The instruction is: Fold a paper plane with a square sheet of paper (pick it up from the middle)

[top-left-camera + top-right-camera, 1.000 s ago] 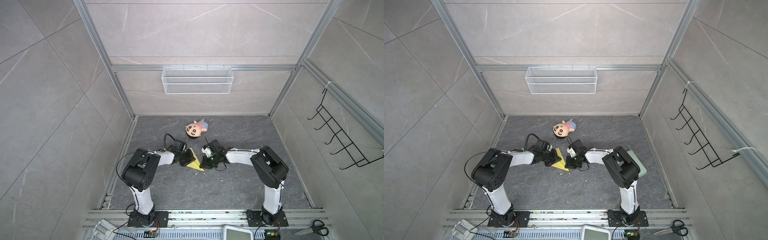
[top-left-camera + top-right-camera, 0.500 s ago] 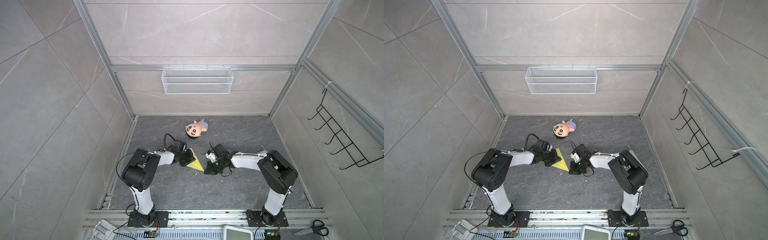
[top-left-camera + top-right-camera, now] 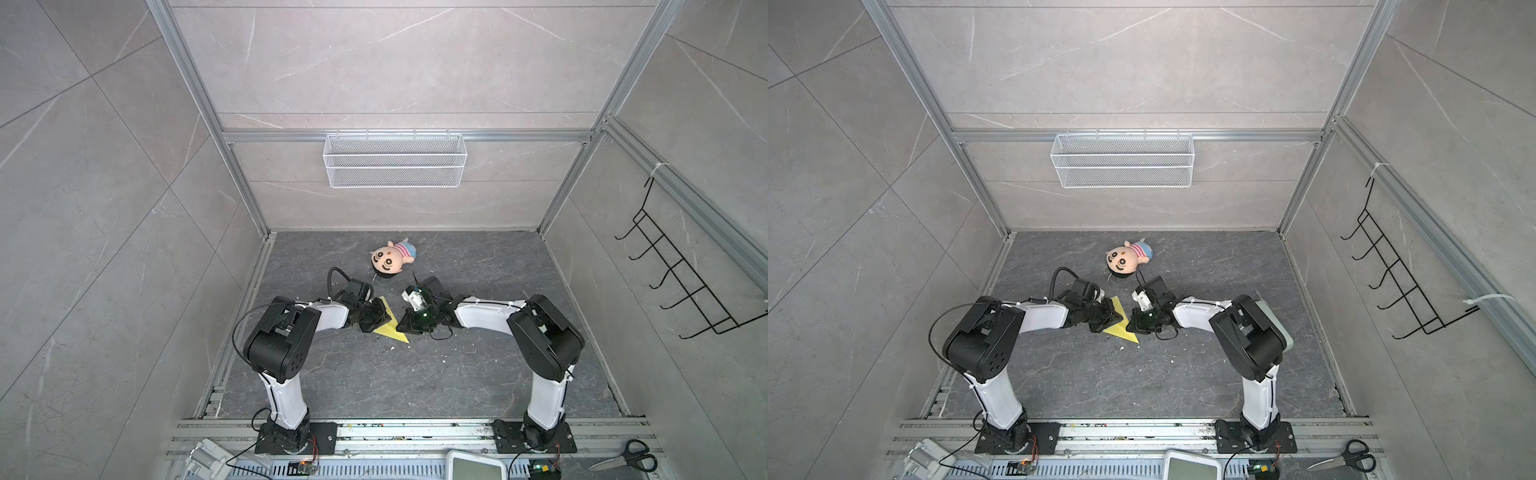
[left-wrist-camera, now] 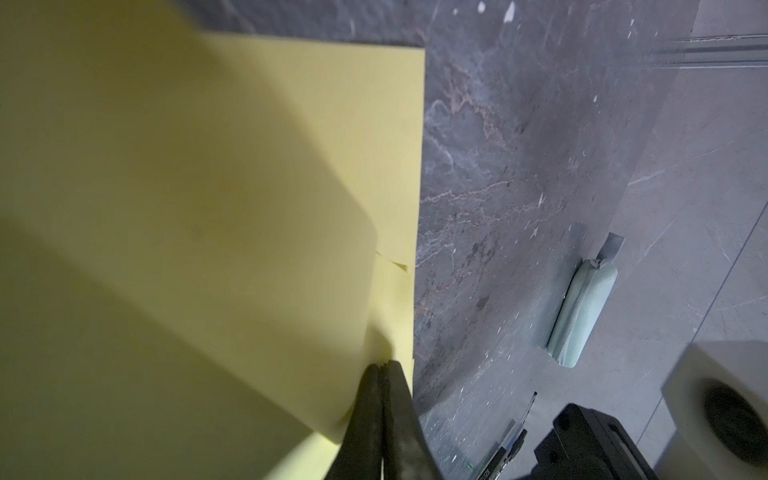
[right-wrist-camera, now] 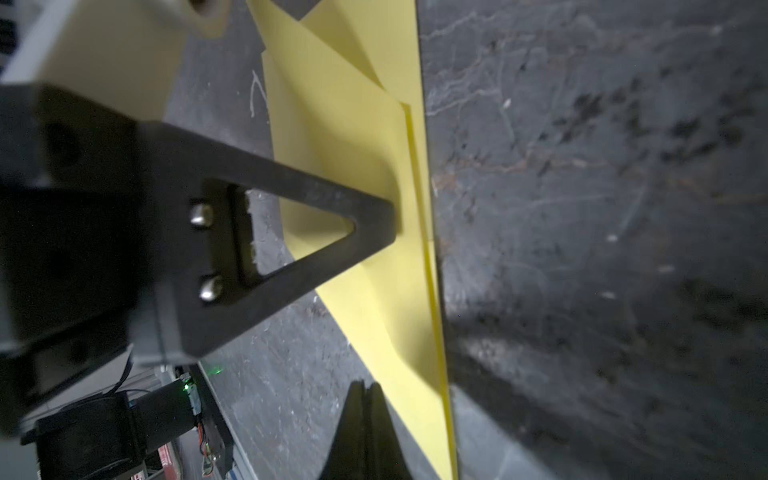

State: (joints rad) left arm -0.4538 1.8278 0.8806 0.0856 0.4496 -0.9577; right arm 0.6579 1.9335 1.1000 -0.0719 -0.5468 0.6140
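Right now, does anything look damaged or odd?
The yellow paper shows a small nick, possibly a tear, near its edge in the left wrist view; a folded flap also bulges up instead of lying flat.

Pale grey stone-look tiles cover the back wall (image 3: 395,62) and both side walls (image 3: 83,208), thin light veins running across them; aluminium frame posts (image 3: 195,104) rise at the corners, joined by a crossbar (image 3: 395,136) along the back; a white wire basket (image 3: 395,166) hangs from that crossbar; a black wire hook rack (image 3: 685,286) is fixed to the right-hand wall; the bench (image 3: 415,382) is a dark grey marbled slab, dotted with small white specks; metal rails (image 3: 415,432) run along its near edge; a pair of black-handled scissors (image 3: 623,457) lies at the near right corner; the light is even and soft, with faint shadows.
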